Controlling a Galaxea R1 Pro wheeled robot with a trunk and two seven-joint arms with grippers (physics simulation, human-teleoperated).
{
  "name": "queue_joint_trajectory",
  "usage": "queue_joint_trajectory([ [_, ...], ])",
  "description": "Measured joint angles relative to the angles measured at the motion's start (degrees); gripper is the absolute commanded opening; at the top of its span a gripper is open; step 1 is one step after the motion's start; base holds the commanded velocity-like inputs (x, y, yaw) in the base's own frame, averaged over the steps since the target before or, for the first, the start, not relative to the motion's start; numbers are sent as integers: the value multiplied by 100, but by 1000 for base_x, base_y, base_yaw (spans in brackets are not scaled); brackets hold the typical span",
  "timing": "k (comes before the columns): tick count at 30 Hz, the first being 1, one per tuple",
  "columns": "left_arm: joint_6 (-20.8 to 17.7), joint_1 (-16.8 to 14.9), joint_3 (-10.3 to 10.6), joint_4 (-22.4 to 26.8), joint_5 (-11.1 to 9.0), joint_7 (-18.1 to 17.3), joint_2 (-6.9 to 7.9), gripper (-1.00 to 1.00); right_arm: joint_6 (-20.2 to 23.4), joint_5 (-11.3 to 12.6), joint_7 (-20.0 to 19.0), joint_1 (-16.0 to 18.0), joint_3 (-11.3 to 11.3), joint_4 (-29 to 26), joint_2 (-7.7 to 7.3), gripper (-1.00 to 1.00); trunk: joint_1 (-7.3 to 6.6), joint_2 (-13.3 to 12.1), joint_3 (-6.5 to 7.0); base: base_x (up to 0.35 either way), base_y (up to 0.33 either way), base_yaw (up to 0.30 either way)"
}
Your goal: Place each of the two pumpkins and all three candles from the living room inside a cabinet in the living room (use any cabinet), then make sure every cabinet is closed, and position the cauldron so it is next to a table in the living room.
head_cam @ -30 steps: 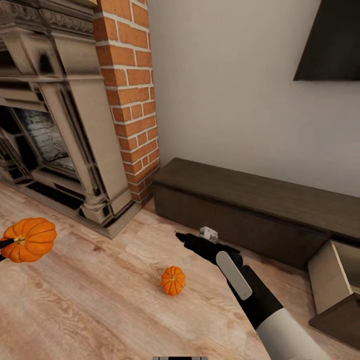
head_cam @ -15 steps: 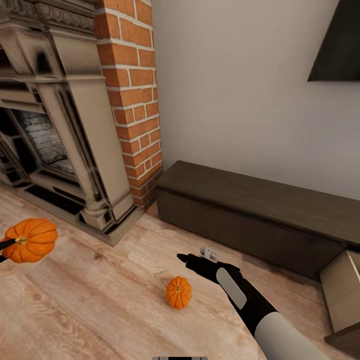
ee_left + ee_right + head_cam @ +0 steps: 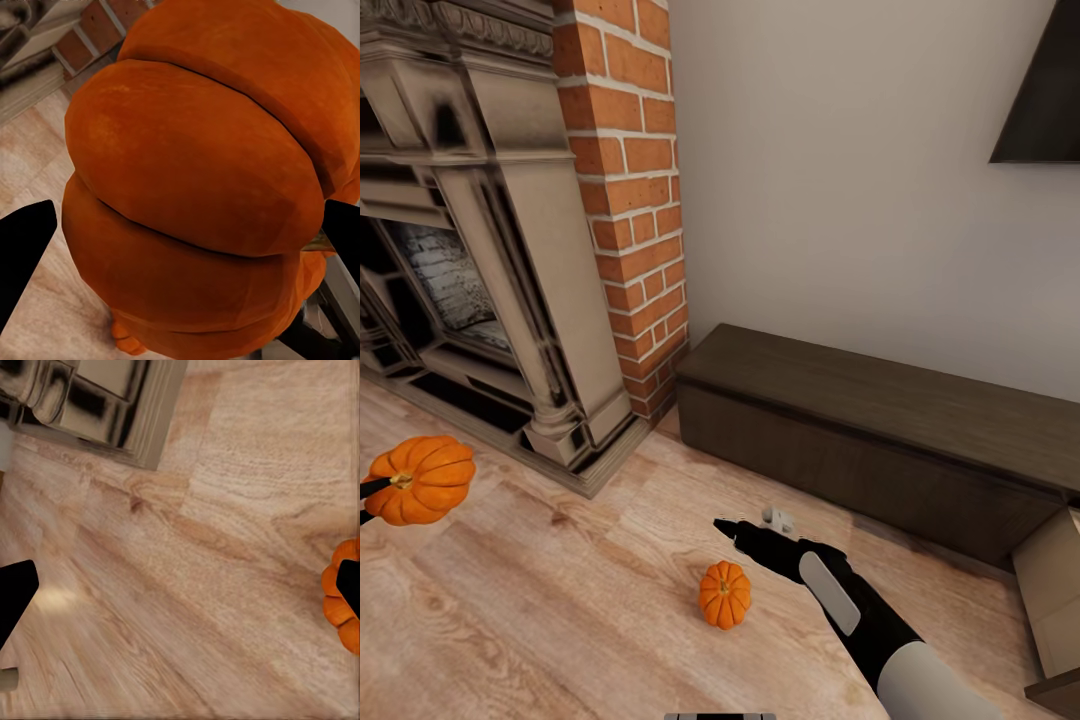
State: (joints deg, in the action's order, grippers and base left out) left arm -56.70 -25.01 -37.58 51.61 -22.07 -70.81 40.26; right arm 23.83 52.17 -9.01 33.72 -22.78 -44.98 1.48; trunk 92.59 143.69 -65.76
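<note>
1. Pumpkins, head view: one pumpkin [image 3: 417,479] sits at 9 o'clock, at the frame's left edge, clamped in the left gripper [image 3: 370,490], of which a dark tip shows. The second pumpkin [image 3: 724,594] rests on the wood floor [image 3: 560,600] near 6 o'clock. The right gripper [image 3: 732,528] hovers just above and beside it, holding nothing. The cabinet [image 3: 880,440] runs along the wall at 3 o'clock, with a pale pulled-out front [image 3: 1055,585] at the right edge. Against the earlier frames, the whole scene has slid right and down: camera shift.
2. Left wrist view: held pumpkin [image 3: 202,180] squeezed between both black fingers [image 3: 22,240].
3. Right wrist view: fingers [image 3: 15,592] spread apart over floor; floor pumpkin [image 3: 341,600] beside one finger.
</note>
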Motion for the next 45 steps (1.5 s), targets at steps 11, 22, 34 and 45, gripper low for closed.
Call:
queue_joint_trajectory([
  [11,4,1,-185,0,6,1,2,-100,-449,182,-1164,-50,5,1345,-114,100,13,6,-110,0,1,0],
  [22,4,1,-186,-1,12,1,-3,-100,-1078,157,-1474,-53,7,1982,-119,100,42,21,-354,15,16,0],
  [34,65,-53,-176,-289,111,-11,-173,-100,-1297,225,-1495,221,199,1925,-146,100,41,22,-354,81,48,0],
  [45,52,-53,-206,-243,121,-58,-173,-100,-1620,241,-1446,236,557,1929,-146,100,42,22,-354,2,0,0],
])
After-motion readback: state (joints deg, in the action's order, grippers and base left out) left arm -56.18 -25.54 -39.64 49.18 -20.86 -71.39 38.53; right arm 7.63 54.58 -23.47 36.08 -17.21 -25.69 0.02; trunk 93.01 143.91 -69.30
